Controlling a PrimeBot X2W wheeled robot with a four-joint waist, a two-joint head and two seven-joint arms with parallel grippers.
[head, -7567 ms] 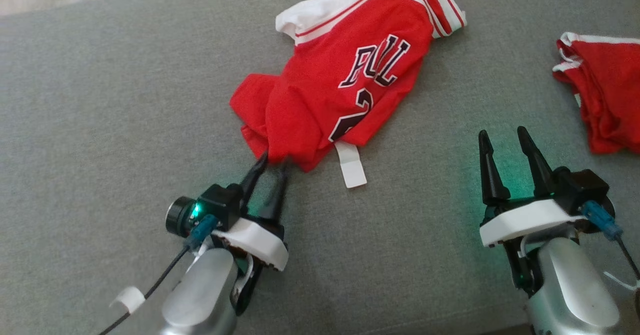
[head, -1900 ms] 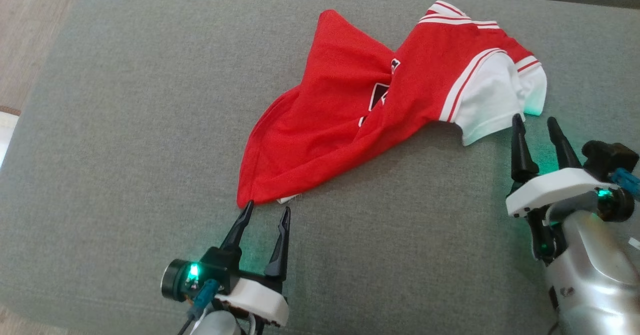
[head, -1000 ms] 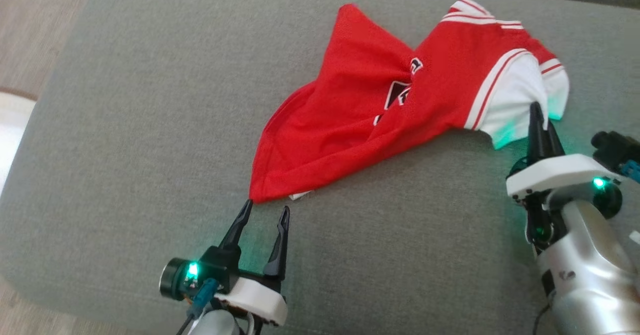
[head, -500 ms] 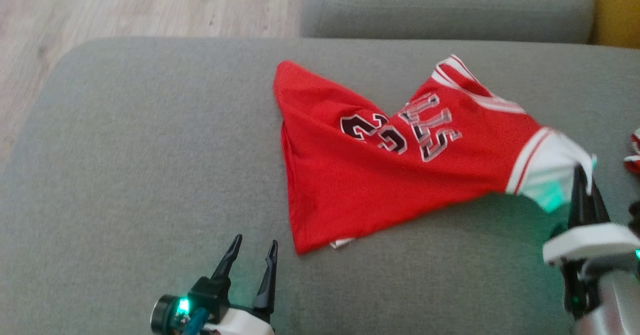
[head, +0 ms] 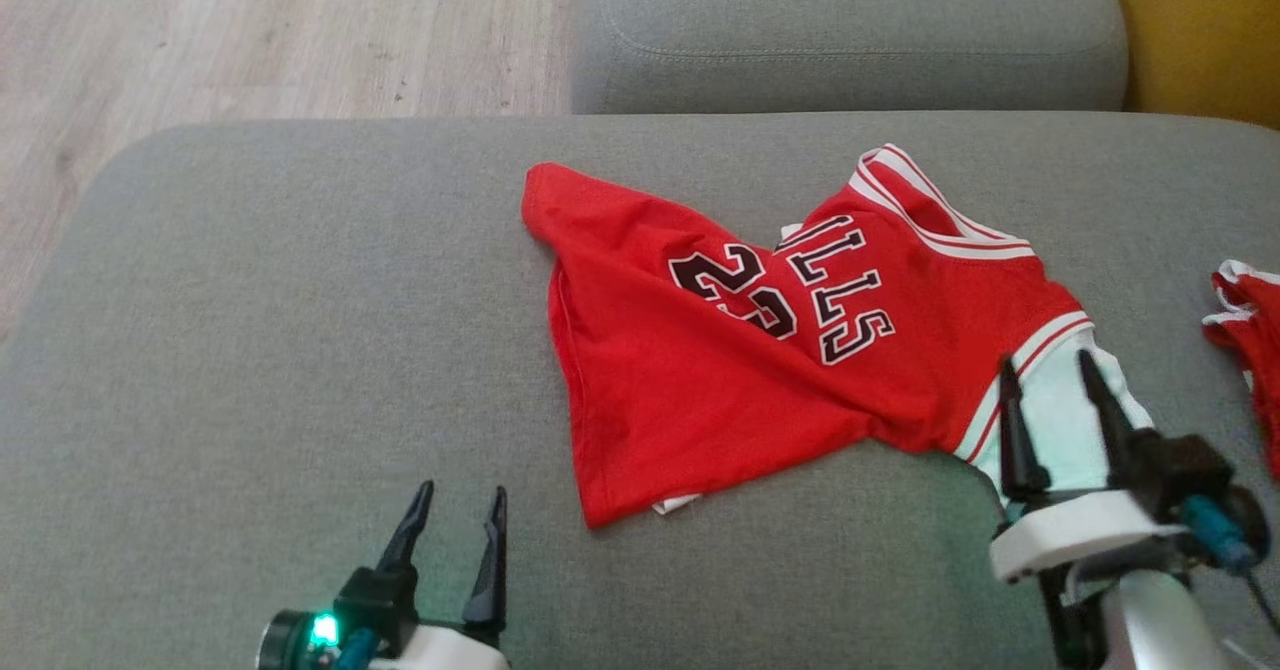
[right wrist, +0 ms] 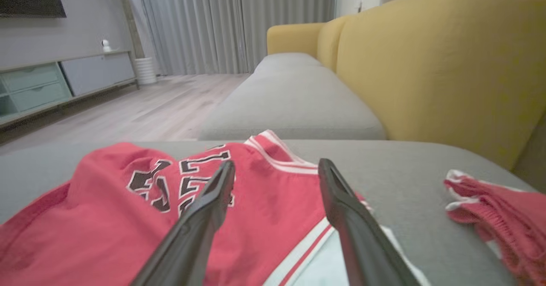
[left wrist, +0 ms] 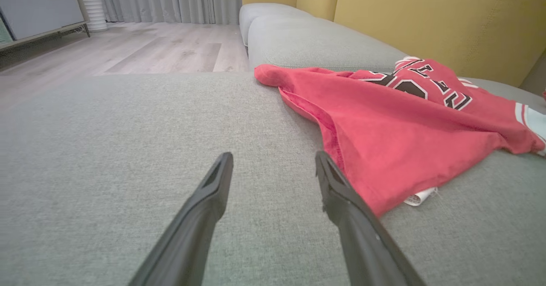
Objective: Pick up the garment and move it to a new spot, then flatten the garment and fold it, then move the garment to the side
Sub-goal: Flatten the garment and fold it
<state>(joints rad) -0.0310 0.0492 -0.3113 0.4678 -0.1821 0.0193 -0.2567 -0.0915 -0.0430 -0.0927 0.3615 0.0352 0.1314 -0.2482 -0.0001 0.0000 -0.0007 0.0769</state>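
A living room — grey sofa (right wrist: 294, 102), curtains (right wrist: 213, 25), sideboard (right wrist: 64, 79).

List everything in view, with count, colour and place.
jersey: one, red and white, middle of seat
second garment: one, red and white, seat's right end
seat: one, grey, under both
cushion: one, grey, beyond seat
backrest: one, yellow, far right
floor: one, pale wood, far left
curtains: one set, grey, far wall
cabinet: one, grey, by wall
left gripper: one, dark, open, apart from jersey
right gripper: one, dark, open, over sleeve
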